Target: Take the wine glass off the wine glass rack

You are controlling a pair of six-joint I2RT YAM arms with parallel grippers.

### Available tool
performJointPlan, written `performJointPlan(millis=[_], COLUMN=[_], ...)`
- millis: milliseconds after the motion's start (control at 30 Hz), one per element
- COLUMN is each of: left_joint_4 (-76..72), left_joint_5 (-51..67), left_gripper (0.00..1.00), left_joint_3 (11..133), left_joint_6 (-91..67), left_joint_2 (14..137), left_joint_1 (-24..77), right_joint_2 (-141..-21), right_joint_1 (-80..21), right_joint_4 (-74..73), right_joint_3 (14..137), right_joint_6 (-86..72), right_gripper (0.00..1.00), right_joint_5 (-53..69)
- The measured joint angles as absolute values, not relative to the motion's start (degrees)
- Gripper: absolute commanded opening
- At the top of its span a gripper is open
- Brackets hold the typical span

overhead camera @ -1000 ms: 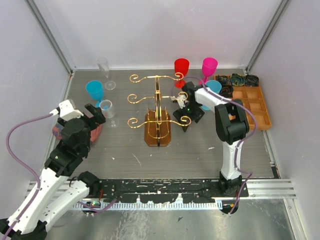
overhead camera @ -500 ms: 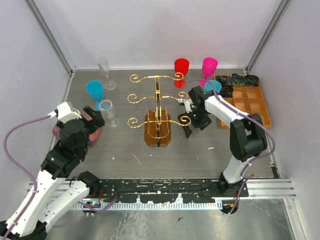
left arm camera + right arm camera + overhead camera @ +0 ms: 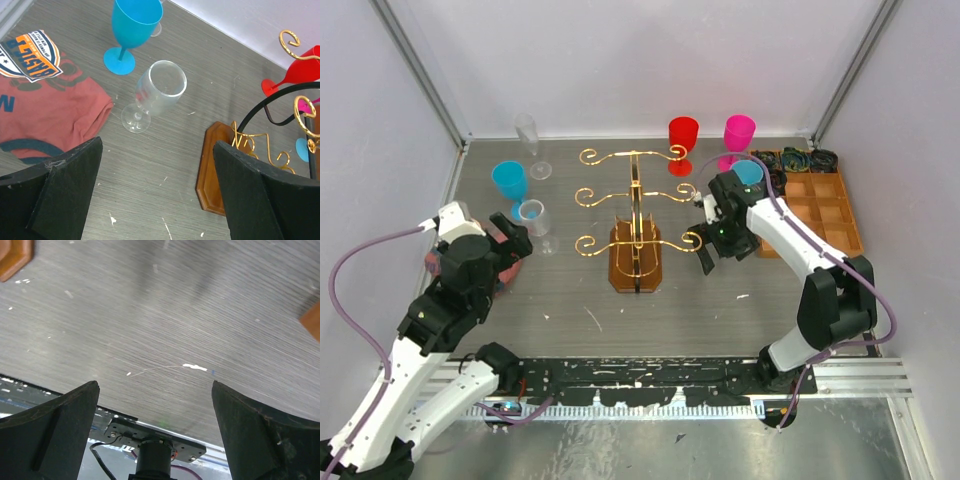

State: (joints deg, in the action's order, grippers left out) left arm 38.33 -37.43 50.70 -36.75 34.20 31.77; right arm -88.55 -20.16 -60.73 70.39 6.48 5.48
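The gold wire wine glass rack with curled arms and an oval brown base (image 3: 636,225) stands in the middle of the grey counter (image 3: 700,300). All the glasses that we see stand upright on the counter around the rack, apart from its arms. Which one is the glass of the task, we cannot tell.

Left of the rack are a clear wine glass (image 3: 533,220), a blue plastic goblet (image 3: 509,182) behind it, and a tall clear flute (image 3: 527,138) further back. Behind the rack on its right are a red plastic goblet (image 3: 683,138) and a pink plastic goblet (image 3: 739,133). A second blue goblet (image 3: 749,172) is partly hidden by the right arm.

The left pincer (image 3: 156,147) hangs left of the rack, wide open and empty, above the counter between the clear wine glass and a red printed shirt (image 3: 45,110). The right pincer (image 3: 154,385) is just beside the lowest right arm of the rack. It is also wide open, with only bare counter between its fingers. Far right of the rack lies an orange-brown wooden tray with compartments (image 3: 820,215).
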Motion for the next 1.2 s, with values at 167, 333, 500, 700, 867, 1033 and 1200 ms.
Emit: performJointPlan(millis=[167, 333, 500, 700, 867, 1033, 1200], left_joint_4=[39.7, 42.3, 45.9, 48.3, 48.8, 50.1, 49.9], left_joint_5=[-36.1, -33.4, -30.5, -29.7, -30.4, -30.2, -30.0], left_gripper=[0.98, 0.98, 0.98, 0.98, 0.98, 0.98, 0.98], left_joint_3=[52.1, 55.6, 62.7, 68.9, 73.5, 81.1, 81.4], left_joint_6=[-36.7, -36.5, -35.7, -33.8, -30.0, -26.4, -24.0], left_joint_2=[34.9, 38.7, 44.9, 49.6, 53.5, 61.2, 62.3], left_joint_1=[31.8, 31.8, 31.8, 31.8, 31.8, 31.8, 31.8], right_joint_2=[-88.2, -86.2, -85.3, -83.2, -81.0, -81.8, -81.8], right_joint_1=[-19.2, -17.9, -16.4, -15.6, -15.6, -15.6, -15.6], right_joint_4=[-61.4, -61.0, -56.9, -47.8, -40.0, -35.3, -31.4], right_joint_3=[71.9, 76.1, 83.7, 87.4, 87.5, 89.8, 89.3], right_joint_6=[3.4, -0.3, -3.1, -4.1, -4.8, -4.9, -4.6], right_gripper=[1.00, 1.00, 1.00, 1.00, 1.00, 1.00, 1.00], right_joint_5=[-0.3, -4.7, -7.2, -8.6, -8.6, -8.3, -7.6])
